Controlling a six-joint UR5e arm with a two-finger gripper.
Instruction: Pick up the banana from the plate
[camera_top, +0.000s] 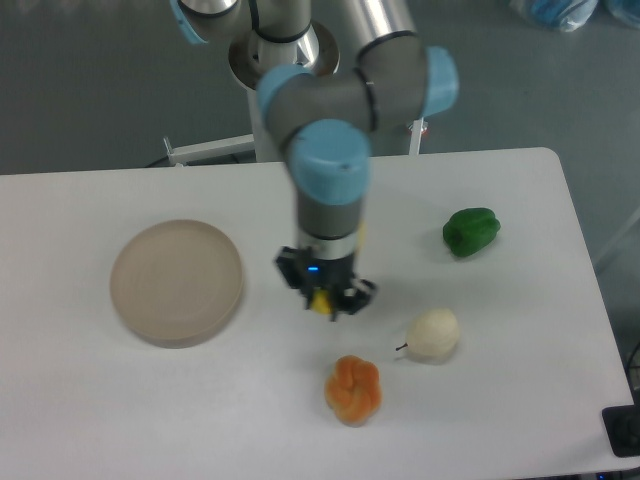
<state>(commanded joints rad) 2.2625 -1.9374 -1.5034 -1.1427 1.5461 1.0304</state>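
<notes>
On the white table (150, 420) we see the plate (177, 282) bare at nine o'clock of our gripper (323, 300), which clamps the banana (322, 301); next, we judge, a steady move to the right.

A: Arm config?
B: Arm descends from the base at top of view; wrist approx. vertical, directly above the gripper (325, 297), blue end caps on joints.
A: Gripper status?
B: Pointing down. Fingers clamped on the banana (322, 301); only a yellow bit shows between the fingertips.
</notes>
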